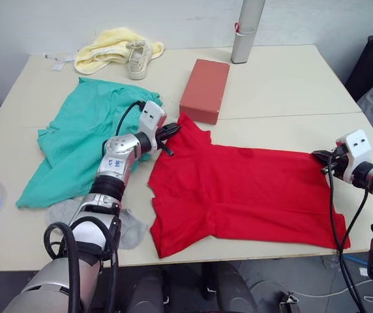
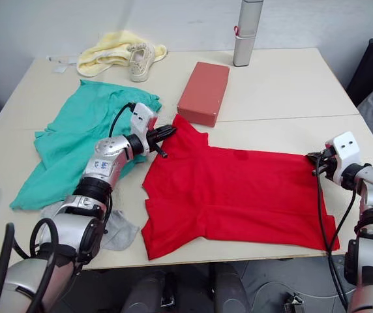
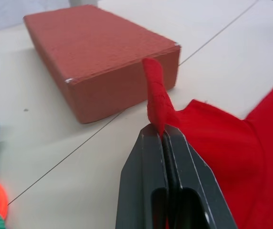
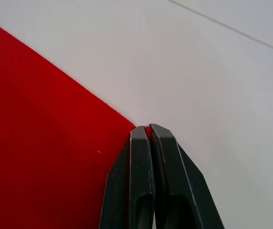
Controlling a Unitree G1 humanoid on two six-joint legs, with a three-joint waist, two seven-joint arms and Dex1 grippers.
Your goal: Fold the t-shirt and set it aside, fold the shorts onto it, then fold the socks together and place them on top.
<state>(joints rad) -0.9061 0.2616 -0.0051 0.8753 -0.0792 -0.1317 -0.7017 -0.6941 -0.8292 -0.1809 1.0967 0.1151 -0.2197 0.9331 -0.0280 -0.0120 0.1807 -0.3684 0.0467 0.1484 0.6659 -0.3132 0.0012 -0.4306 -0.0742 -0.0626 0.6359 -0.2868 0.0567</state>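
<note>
Left eye view shows the red t-shirt (image 1: 238, 195) lying flat on the pale bench (image 1: 284, 85), spread between the two arms. The left pincer (image 1: 172, 132) is pressed tight on a bit of the shirt's edge, at the far corner of the shirt. In the left wrist view the two fingers (image 3: 146, 176) squeeze together with a thin strip of red cloth sticking up out of them (it stands almost straight up). Just past that pincer sits the brick-red box (image 1: 204, 90), lying flat, with its near end close to the shirt.

The right pincer (image 1: 323, 160) is at the other side of the shirt, at the far corner there. In the right wrist view its fingers (image 4: 139, 181) are closed, with a tiny bit of red caught between the tips and bare bench beyond them.

The teal-green shorts (image 1: 82, 143) lie spread out on the outer side of the left pincer, partly under the left arm. The shorts and the shirt look close but apart. The grey socks (image 1: 128, 228) lie well behind the left pincer, near the front edge of the bench, tucked beside the arm and near the shirt's closest corner.

Far beyond the left pincer, at the back of the bench, a yellow towel (image 1: 105, 49) lies in a heap with a beige sneaker (image 1: 139, 60) touching it. A grey pole (image 1: 245, 32) stands up beyond the box.
</note>
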